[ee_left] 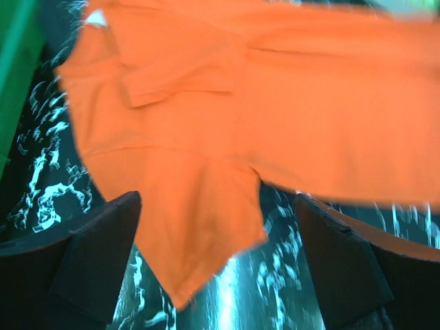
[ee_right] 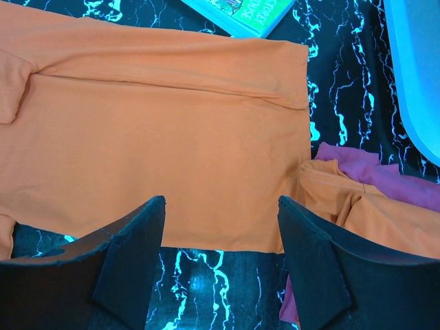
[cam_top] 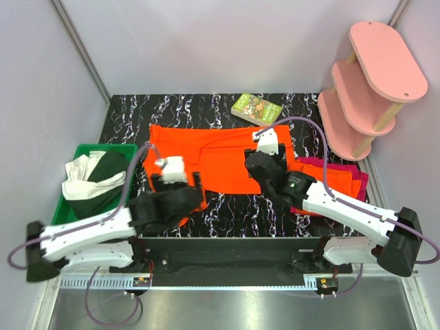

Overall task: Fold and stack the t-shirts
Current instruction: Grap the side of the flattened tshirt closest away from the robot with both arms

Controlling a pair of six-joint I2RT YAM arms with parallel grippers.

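Bright orange cloth fills the middle of the black, white-veined table (cam_top: 227, 206) — a short-sleeved orange t-shirt (cam_top: 213, 155) lying spread out flat, with its far edge folded over along its length. The left claw (ee_left: 220, 275) hangs well above the shirt's near left corner, its dark fingers (ee_left: 89, 261) standing wide apart. One sleeve pokes down between them, but neither finger presses on it as far as I can see, so the claw is released and grasps nothing. The right claw (ee_right: 220, 261) hovers over the shirt's near right edge, also spread, with only cloth and bare tabletop between its two fingers — nothing is gripped there either.

Just to the right of the spread shirt sits a small pile: a folded orange shirt (cam_top: 337, 177) lying on top of a magenta-red shirt (ee_right: 385, 177), close by the right arm. A green plastic bin (cam_top: 110, 148) stands at the left side of the table with white and dark cloth heaped inside. At the far edge lies a green paperback book (cam_top: 256, 108), and a pink three-tier shelf (cam_top: 375, 75) stands in the far right corner.
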